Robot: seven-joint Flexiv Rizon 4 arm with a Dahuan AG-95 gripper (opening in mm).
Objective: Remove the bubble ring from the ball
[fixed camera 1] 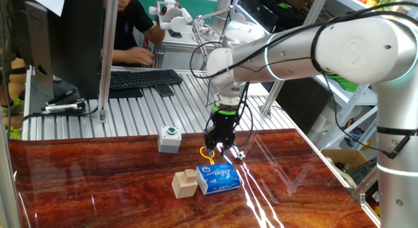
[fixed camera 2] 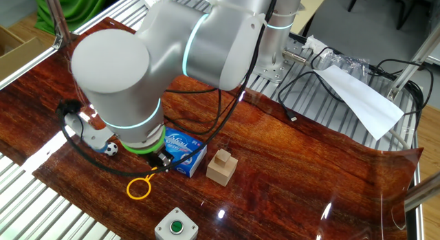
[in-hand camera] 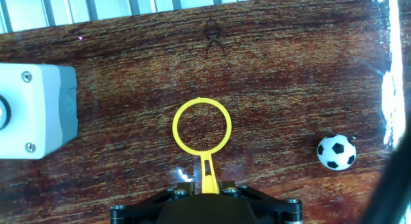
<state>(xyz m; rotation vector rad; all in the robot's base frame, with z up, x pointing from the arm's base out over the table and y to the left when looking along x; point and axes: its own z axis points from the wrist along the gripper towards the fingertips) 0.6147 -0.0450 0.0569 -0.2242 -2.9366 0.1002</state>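
The bubble ring (in-hand camera: 201, 126) is a yellow loop with a short handle. My gripper (in-hand camera: 206, 184) is partly open above that handle, and the loop lies on the wooden table. The ring also shows in one fixed view (fixed camera 1: 207, 153) and in the other fixed view (fixed camera 2: 139, 188). The ball (in-hand camera: 336, 152) is a small black-and-white football lying on the table to the right of the ring, apart from it. It shows beside the gripper (fixed camera 1: 219, 147) in one fixed view (fixed camera 1: 241, 154) and under the arm in the other fixed view (fixed camera 2: 111, 148).
A grey box with a green button (fixed camera 1: 169, 139) stands left of the ring, also in the hand view (in-hand camera: 35, 112). A blue tissue pack (fixed camera 1: 218, 178) and a wooden block (fixed camera 1: 184, 183) lie nearer the front. A person sits at a keyboard (fixed camera 1: 140, 78) behind the table.
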